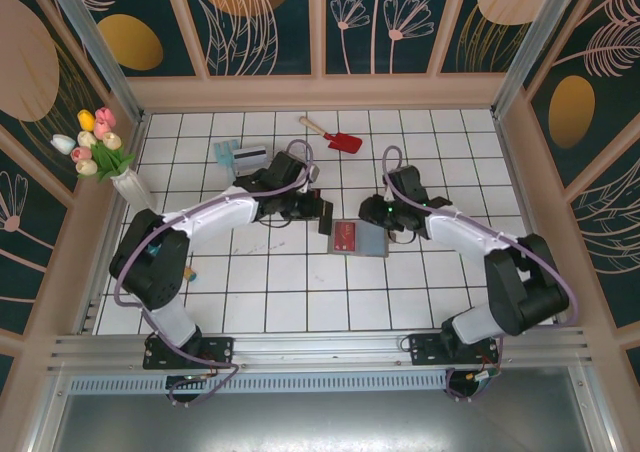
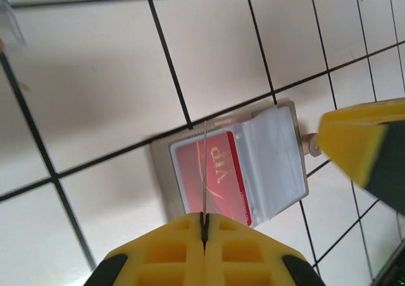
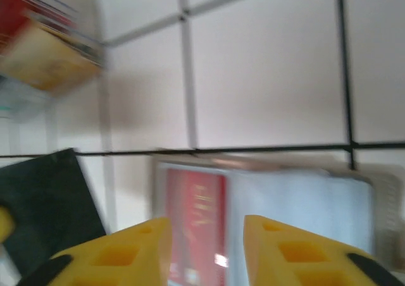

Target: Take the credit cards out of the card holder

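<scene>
White tiled tabletop: card holder lies open; red shovel beyond it, clear tray beyond-left of it, flower vase far left.

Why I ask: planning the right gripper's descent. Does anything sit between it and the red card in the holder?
Nothing visible. The right gripper hangs open over the red card in the card holder; the black card held by the left gripper is aside.

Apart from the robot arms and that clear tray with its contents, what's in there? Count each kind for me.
Card holder: 1
Cards: 2, red card, black card
Red toy shovel: 1
Vase of tulips: 1
Small item, too small to identify: 1
Light-blue item: 1
Total: 7
</scene>
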{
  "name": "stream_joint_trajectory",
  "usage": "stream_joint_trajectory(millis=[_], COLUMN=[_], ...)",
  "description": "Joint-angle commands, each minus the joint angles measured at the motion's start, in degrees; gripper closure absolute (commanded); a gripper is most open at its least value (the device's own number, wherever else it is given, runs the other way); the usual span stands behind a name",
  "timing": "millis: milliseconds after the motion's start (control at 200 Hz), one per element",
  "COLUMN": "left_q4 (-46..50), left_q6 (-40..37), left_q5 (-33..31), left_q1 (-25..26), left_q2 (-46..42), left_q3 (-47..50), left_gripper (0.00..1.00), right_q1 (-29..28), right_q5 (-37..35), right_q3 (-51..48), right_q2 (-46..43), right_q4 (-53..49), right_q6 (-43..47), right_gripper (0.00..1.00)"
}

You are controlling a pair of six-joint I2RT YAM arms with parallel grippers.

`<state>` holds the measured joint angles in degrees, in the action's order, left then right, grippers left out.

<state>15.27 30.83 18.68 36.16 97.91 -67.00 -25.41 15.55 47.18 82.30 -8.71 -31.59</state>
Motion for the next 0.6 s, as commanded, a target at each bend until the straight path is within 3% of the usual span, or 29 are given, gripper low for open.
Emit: stream_joint_trajectory(millis=[0, 90, 185, 425, 595], left_q4=[1.6, -0.5, -3.6, -11.6, -16.5], left_q6=[-7.8, -10.5, -10.4, -3.3, 2.4], left_q5=[-4.2, -4.1, -1.7, 9.8, 16.6], left_q1=[-0.8, -1.3, -2.6, -4.7, -5.1], left_q2=[-3.0, -4.2, -5.5, -8.2, -8.8], left_q3=[-2.8, -3.2, -3.6, -3.1, -3.2], left_gripper=[1.0, 1.0, 1.0, 1.0, 1.0], right_q1=[1.2, 2.2, 3.5, 7.0, 7.0], right_q5=[6.7, 12.2, 18.7, 35.0, 41.1], right_q3=[2.8, 2.8, 2.5, 3.3, 6.2], right_q2=[-2.0, -2.1, -1.3, 3.8, 6.7], right_q4=[5.0, 10.0, 15.8, 32.3, 38.9], right_q6=[5.4, 7.9, 8.8, -1.0, -4.4], right_gripper=[0.5, 0.34, 0.27, 0.25, 0.28])
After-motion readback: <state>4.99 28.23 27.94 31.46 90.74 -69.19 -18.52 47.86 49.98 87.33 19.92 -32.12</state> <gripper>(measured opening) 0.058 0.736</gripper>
